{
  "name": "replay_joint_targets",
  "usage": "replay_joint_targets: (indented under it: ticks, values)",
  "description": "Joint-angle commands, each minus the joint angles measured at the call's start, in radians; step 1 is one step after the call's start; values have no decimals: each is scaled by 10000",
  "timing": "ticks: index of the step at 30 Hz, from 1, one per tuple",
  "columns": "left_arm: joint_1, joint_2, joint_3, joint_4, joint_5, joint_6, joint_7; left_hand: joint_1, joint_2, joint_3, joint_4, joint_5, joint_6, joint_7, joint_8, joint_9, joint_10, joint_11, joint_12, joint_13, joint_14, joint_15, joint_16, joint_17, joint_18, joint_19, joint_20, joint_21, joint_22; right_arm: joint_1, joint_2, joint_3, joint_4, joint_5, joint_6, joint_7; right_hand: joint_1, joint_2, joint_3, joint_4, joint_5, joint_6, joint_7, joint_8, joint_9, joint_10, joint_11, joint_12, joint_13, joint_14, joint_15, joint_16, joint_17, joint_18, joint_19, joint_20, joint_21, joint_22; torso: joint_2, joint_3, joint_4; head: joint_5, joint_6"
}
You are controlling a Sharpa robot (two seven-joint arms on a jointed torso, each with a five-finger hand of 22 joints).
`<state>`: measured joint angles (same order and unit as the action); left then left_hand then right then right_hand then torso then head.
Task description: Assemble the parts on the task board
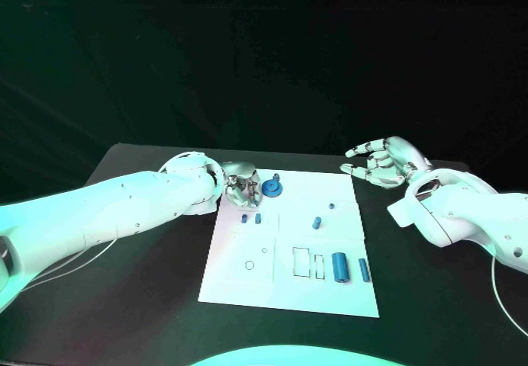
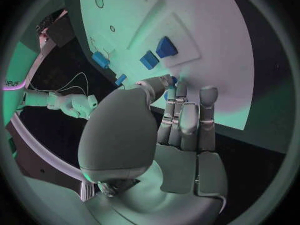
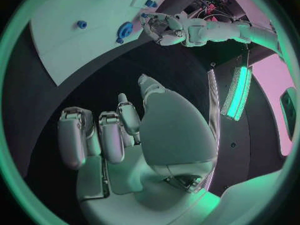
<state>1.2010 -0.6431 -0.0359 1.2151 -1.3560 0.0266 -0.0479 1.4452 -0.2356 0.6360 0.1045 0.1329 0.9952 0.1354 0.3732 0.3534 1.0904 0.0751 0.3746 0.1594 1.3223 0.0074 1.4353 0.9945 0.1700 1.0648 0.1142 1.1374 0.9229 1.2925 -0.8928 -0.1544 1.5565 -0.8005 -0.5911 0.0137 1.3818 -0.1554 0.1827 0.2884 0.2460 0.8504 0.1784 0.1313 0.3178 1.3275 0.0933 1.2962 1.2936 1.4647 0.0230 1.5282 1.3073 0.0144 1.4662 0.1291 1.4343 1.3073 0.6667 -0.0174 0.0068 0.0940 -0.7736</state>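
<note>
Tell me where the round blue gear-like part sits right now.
In the head view, the round blue part lies near the task board's far left corner, right beside the left hand; the right hand hovers off the far right corner.

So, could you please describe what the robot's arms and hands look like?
Both arms are smooth, rounded white shells. The left hand and right hand are silver metal with many segmented fingers. Thin pale cables trail beside the arms.

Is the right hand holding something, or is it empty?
Empty. The right hand hovers beside the white board with fingers spread; its wrist view shows nothing between the fingers.
</note>
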Motion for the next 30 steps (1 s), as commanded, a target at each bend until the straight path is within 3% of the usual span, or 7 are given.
replay_joint_targets:
  ticks: [1,8,15,30]
  values:
    - [-40,18,-42,-15,54,370,-28,-55,68,-10,-76,-3,-3,50,-50,1,57,39,-64,-11,-38,63,-8,-26,-140,-84,-19,-48,-18,-4,6,2,13,-70,105,60,-87,-53,69,-13,60,52,-5,66,-9,-19,-21,-33,-4,793,-80,-42,1567,200,327,-103,-10,1772,-3,9,5,-1,0]
    - [-40,4,-47,-23,82,309,-20,-80,62,0,-116,1,-116,95,-184,-19,45,77,-187,-5,-85,95,-28,-100,-129,-142,8,-91,-67,-4,6,2,8,-70,101,64,-87,-53,69,-13,60,52,-5,66,-9,-19,-21,-33,-4,793,-80,-42,1567,200,327,-103,-10,1772,0,4,0,3,12]
    - [-40,-12,-49,-18,192,117,38,-218,-74,132,-209,21,-948,187,-953,-217,-62,170,-688,-17,-402,185,-172,-600,-47,-464,104,-359,-385,-5,8,2,2,-70,101,68,-87,-53,69,-13,60,52,-5,66,-9,-19,-21,-33,-4,793,-80,-42,1567,200,327,-103,-10,1772,0,1,4,1,19]
    - [-41,-75,-49,2,311,39,31,-393,-225,129,-198,26,-1431,156,-1373,-327,-195,258,-994,-2,-683,259,-303,-1050,16,-731,170,-625,-686,-5,15,1,-18,-69,110,58,-87,-53,69,-13,60,52,-5,66,-9,-19,-21,-33,-4,793,-80,-42,1567,200,327,-103,-10,1772,0,-2,4,2,23]
